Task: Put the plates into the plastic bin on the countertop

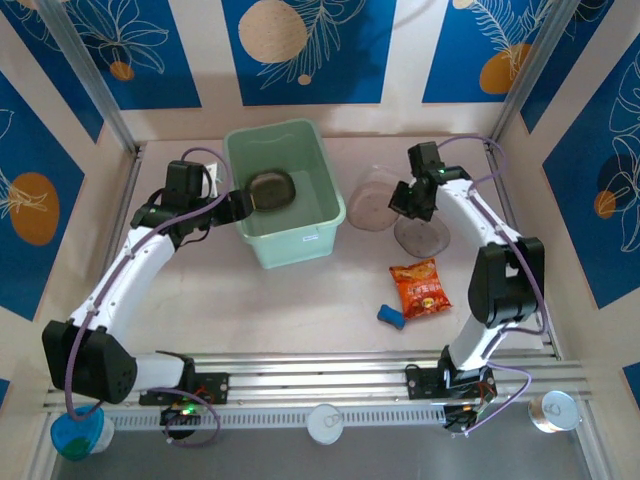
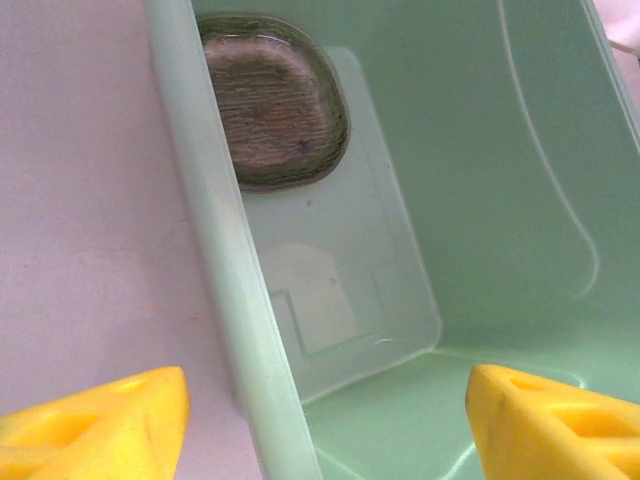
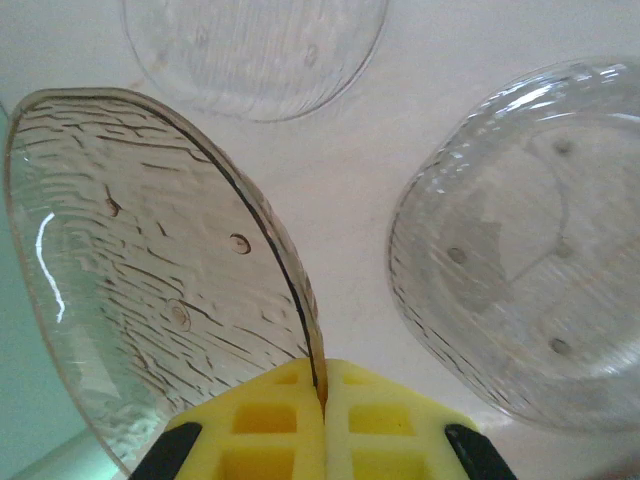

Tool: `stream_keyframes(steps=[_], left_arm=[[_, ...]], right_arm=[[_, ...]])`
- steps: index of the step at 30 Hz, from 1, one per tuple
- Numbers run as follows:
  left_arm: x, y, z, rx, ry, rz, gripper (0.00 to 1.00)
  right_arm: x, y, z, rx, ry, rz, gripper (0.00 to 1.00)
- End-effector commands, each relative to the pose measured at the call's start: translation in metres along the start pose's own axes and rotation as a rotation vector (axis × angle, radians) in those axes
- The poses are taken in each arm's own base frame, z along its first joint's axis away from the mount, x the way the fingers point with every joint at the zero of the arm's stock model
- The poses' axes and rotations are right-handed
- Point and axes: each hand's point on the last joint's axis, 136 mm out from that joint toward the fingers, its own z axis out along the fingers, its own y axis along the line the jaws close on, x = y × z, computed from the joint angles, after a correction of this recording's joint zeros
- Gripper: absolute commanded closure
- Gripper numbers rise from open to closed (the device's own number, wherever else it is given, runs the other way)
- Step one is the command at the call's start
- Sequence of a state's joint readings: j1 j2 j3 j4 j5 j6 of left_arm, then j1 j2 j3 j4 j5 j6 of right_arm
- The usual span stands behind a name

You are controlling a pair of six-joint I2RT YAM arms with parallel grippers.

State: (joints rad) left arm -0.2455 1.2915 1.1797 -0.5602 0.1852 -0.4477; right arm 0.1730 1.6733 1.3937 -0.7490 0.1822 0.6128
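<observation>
We see the right pincer (image 3: 322, 385) pinching an upright plate (image 3: 150, 260) by its rim, the left pincer (image 2: 325, 415) wide at the bin (image 1: 285, 245); next, we judge, comes a carry over the bin.

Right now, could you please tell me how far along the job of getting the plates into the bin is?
Done: a smoky-brown plate, perhaps a stack, lies in the plastic bin. In hand: the right gripper is shut on the rim of a clear plate, held on edge. Left: two more clear plates lie on the countertop. The left gripper is open, straddling the bin's wall.
</observation>
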Motion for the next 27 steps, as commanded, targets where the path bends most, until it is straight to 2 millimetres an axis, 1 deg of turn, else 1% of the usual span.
stream_keyframes(steps=[1,3,8,10,12,15,17,19,24,27], left_arm=[[-0.004,-0.01,-0.006,0.033,-0.03,0.007,0.26],[-0.007,-0.012,-0.008,0.036,-0.038,0.016,0.26],[-0.02,-0.018,-0.013,0.032,-0.049,0.064,0.26],[-0.025,-0.018,-0.013,0.024,-0.05,0.077,0.26],[-0.028,-0.016,-0.012,0.019,-0.052,0.079,0.26],[-0.031,-0.013,-0.01,0.022,-0.057,0.072,0.25],[-0.034,-0.012,-0.008,0.023,-0.059,0.066,0.25],[-0.036,-0.011,-0.008,0.024,-0.061,0.064,0.25],[-0.036,-0.003,-0.008,0.013,-0.058,0.051,0.25],[-0.036,0.007,-0.01,-0.012,-0.061,0.035,0.25]], right_arm=[[-0.012,-0.005,-0.044,0.003,-0.089,0.065,1.0],[-0.016,-0.005,-0.064,-0.005,-0.132,0.087,1.0],[-0.026,-0.009,-0.118,-0.022,-0.278,0.213,1.0],[-0.03,-0.009,-0.136,-0.04,-0.344,0.26,1.0],[-0.033,-0.003,-0.152,-0.077,-0.399,0.297,1.0],[-0.037,0.019,-0.167,-0.16,-0.445,0.328,1.0],[-0.04,0.039,-0.174,-0.178,-0.475,0.317,1.0],[-0.04,0.06,-0.178,-0.184,-0.492,0.313,1.0],[-0.032,0.106,-0.169,-0.141,-0.501,0.375,1.0],[-0.029,0.137,-0.161,-0.129,-0.536,0.382,1.0]])
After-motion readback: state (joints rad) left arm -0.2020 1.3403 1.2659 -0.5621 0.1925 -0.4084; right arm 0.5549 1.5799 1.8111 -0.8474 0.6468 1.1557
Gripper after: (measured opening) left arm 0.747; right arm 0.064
